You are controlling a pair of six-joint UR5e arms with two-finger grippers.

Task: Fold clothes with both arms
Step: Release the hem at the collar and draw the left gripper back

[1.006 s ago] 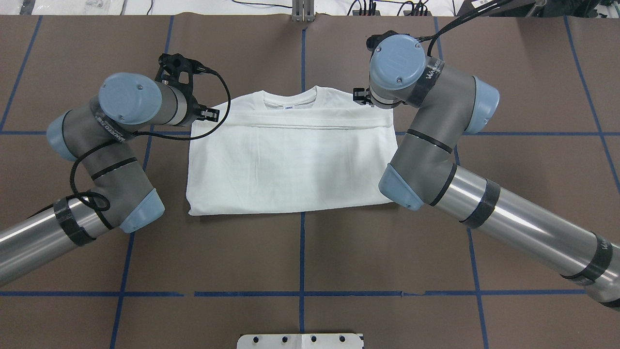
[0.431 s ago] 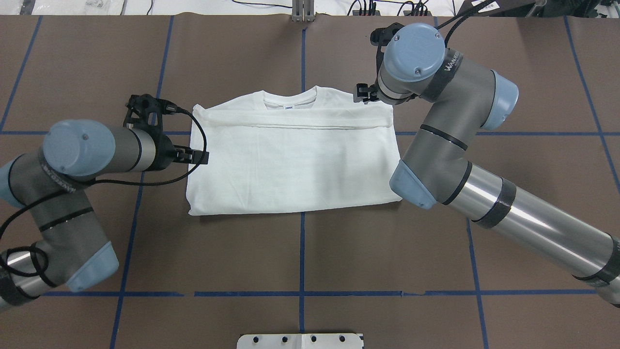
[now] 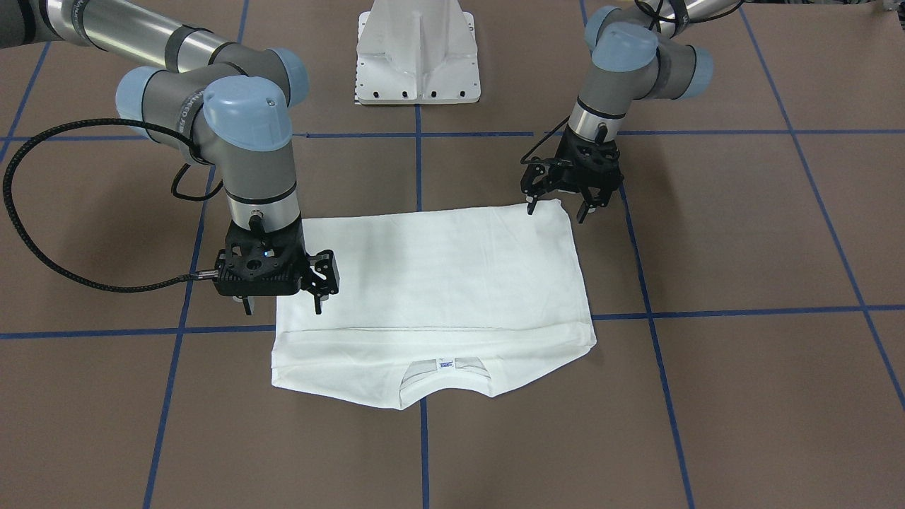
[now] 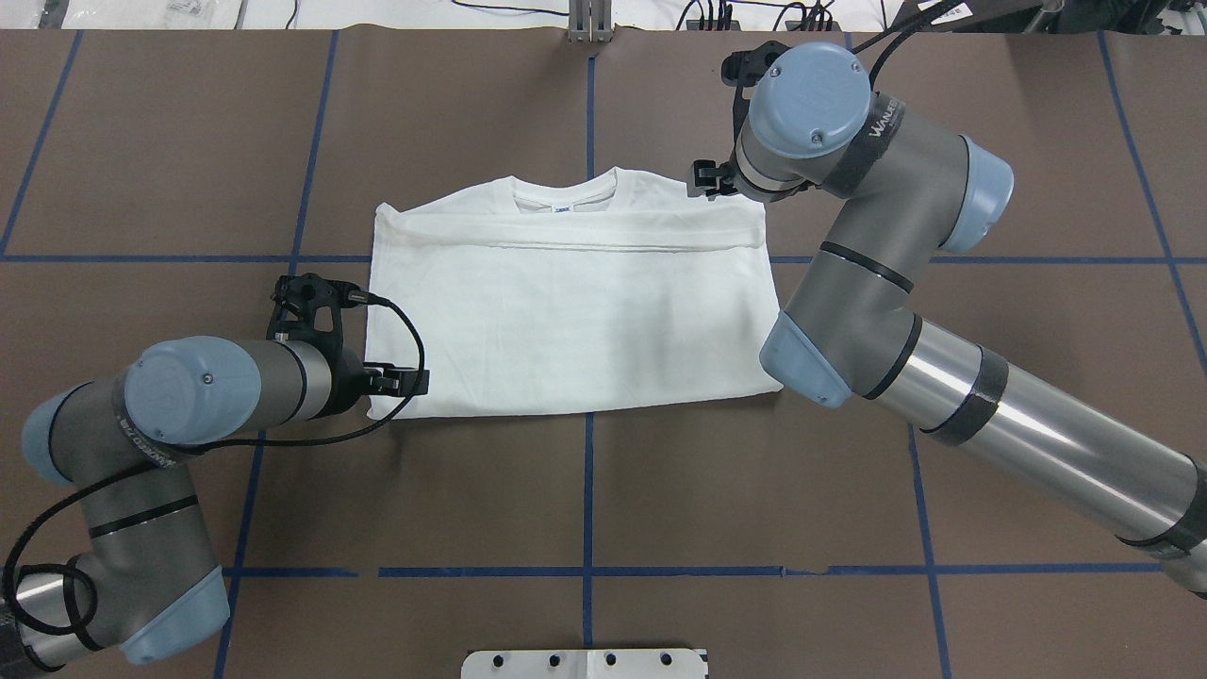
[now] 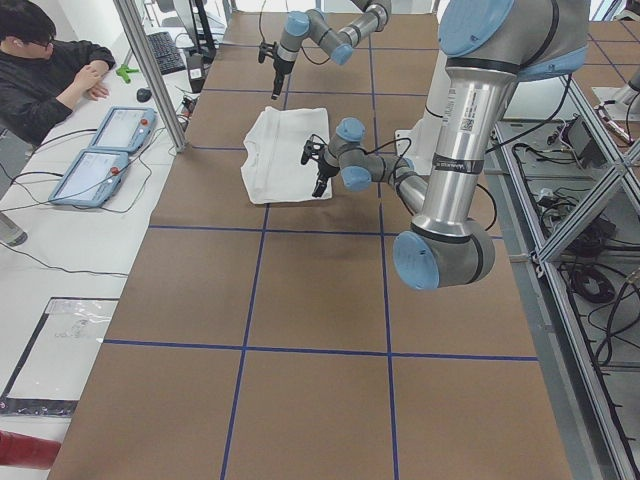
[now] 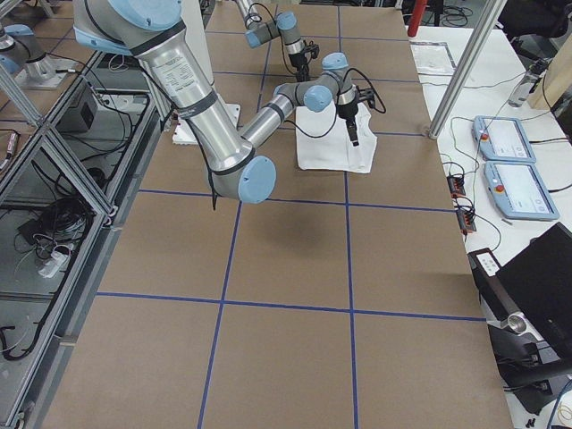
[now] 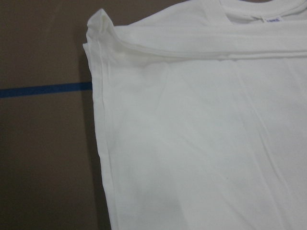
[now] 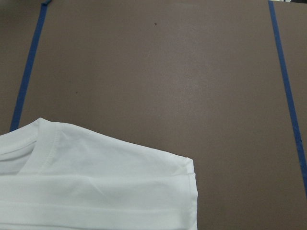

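Observation:
The white T-shirt [image 4: 566, 311] lies folded flat into a rectangle, its collar and neck label [image 4: 561, 207] on the far side. No black text shows on it. My left gripper [image 4: 401, 382] is open and empty over the shirt's near left corner; in the front view it [image 3: 558, 208] straddles that corner. My right gripper [image 4: 705, 181] hovers open and empty at the shirt's far right shoulder; in the front view it [image 3: 283, 305] is above that side edge. The left wrist view shows the shirt's side edge [image 7: 103, 143]. The right wrist view shows its shoulder corner [image 8: 187, 167]. Neither wrist view shows fingers.
The brown table [image 4: 585, 490] carries a grid of blue tape lines. The white metal pedestal base [image 3: 418, 49] stands at the robot's edge. An operator [image 5: 45, 70] sits beside two tablets [image 5: 105, 150] past the table's far side.
My left arm has swung from the shirt's far left corner along its left edge to the near left corner. My right arm has shifted slightly; its gripper stays by the far right shoulder.

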